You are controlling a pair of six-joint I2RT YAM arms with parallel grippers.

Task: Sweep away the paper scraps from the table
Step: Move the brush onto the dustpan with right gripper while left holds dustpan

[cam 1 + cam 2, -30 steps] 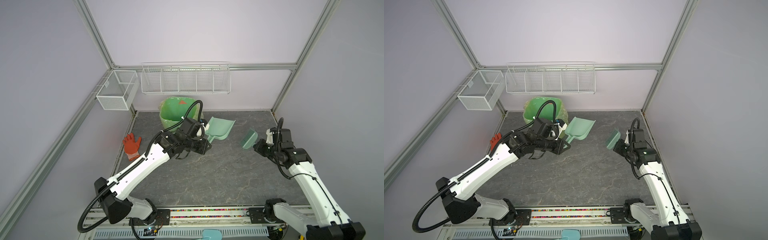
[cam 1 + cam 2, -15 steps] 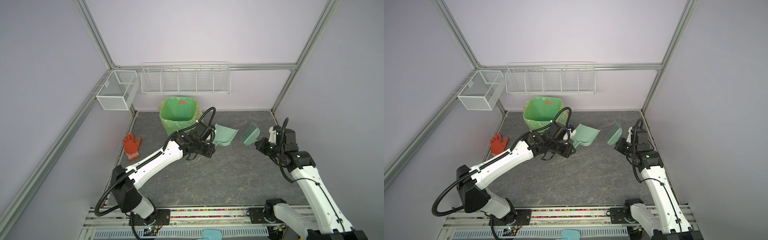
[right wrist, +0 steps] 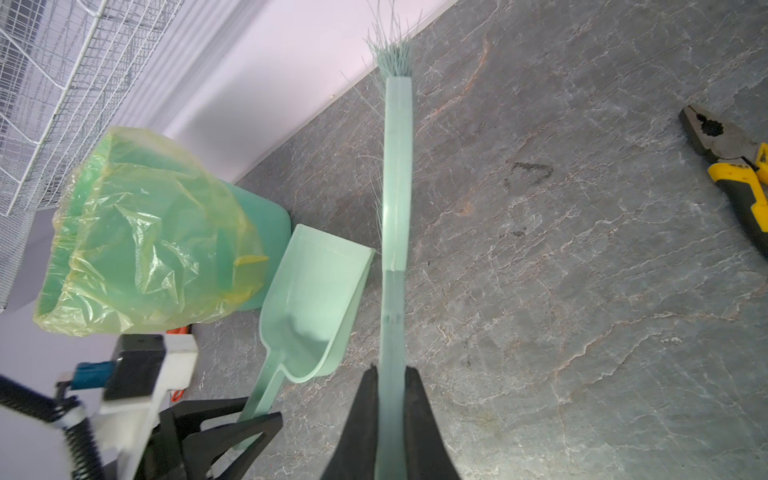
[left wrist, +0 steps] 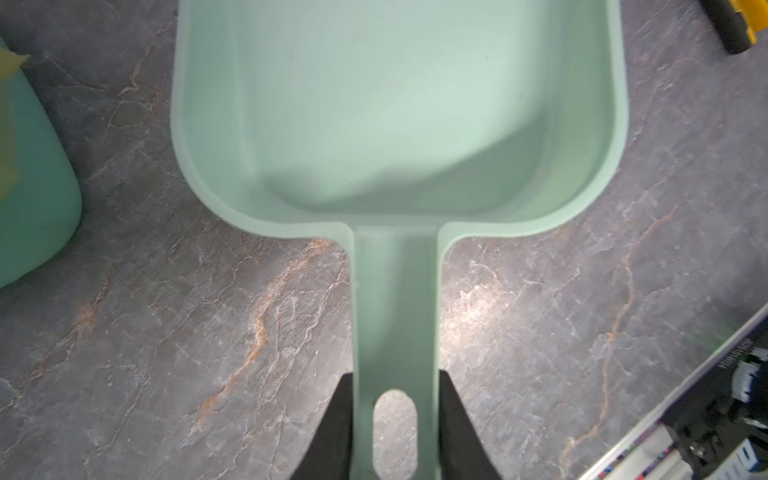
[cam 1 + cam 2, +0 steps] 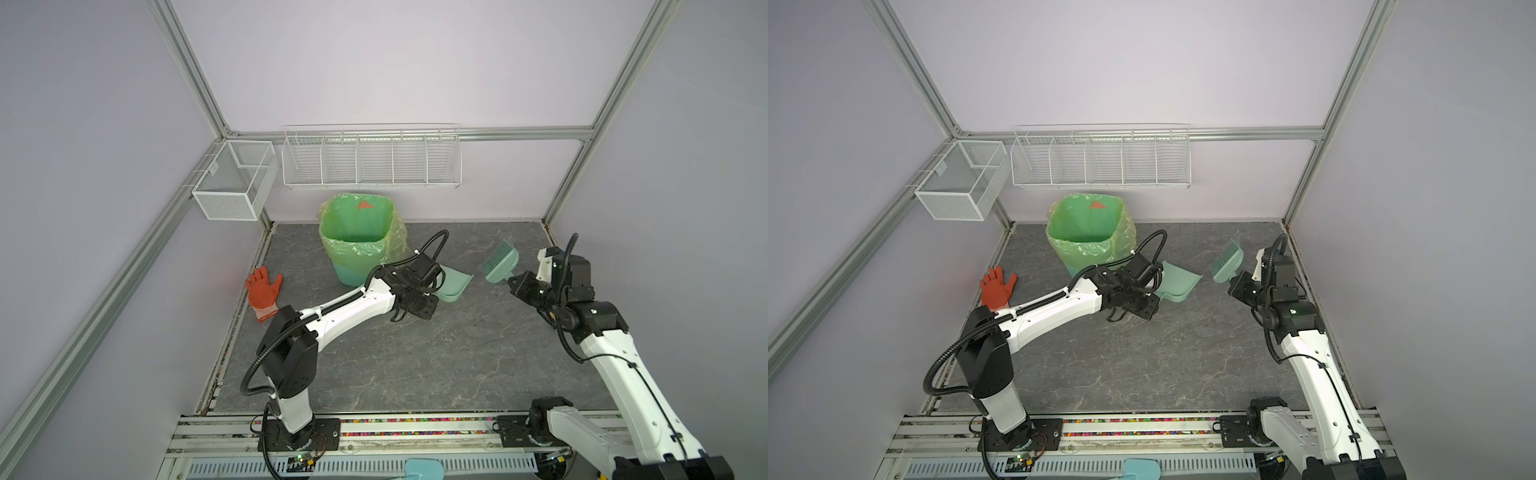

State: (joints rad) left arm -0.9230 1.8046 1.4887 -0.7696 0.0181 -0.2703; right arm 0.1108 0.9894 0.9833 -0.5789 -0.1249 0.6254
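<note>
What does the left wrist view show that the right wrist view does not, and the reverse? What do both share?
Only the left wrist view shows the slot in the handle of the dustpan. Only the right wrist view shows the brush, clamped in the right gripper, the wire rack and the wall. Both show the empty dustpan held by the left gripper, the bin, the pliers (the left wrist view catches just a handle tip) and the table.

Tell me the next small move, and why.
Probably lower the dustpan flat onto the table and keep the left hand closed. Its pan is empty, small dark scraps show on the table in the right wrist view, and it sits beside the bin. The right hand only grips the brush.
</note>
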